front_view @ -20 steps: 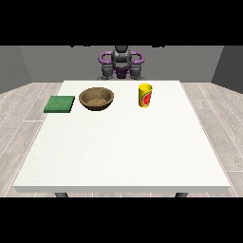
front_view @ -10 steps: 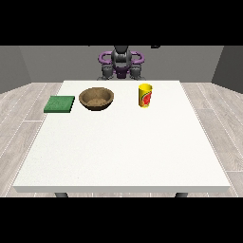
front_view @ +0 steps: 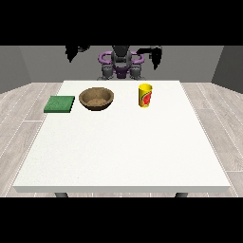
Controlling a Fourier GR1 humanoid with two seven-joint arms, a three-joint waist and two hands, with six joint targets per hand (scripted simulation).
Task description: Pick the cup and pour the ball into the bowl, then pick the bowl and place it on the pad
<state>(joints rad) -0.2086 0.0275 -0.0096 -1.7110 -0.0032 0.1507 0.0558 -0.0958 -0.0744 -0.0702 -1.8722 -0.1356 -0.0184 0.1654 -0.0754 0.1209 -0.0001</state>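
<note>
Yellow cup stands upright just beside the bowl, pad on the bowl's far side. Both hands raised; fingers indistinguishable. Grasp cup level, keeping ball inside.

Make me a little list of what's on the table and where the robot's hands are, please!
table: large white table
cup: yellow cup with red label, upright, right of the bowl
bowl: brown wooden bowl, between pad and cup
pad: flat green square pad, left of the bowl
ball: not visible
robot hand at view's left: raised, holding nothing
robot hand at view's right: raised, holding nothing
</note>
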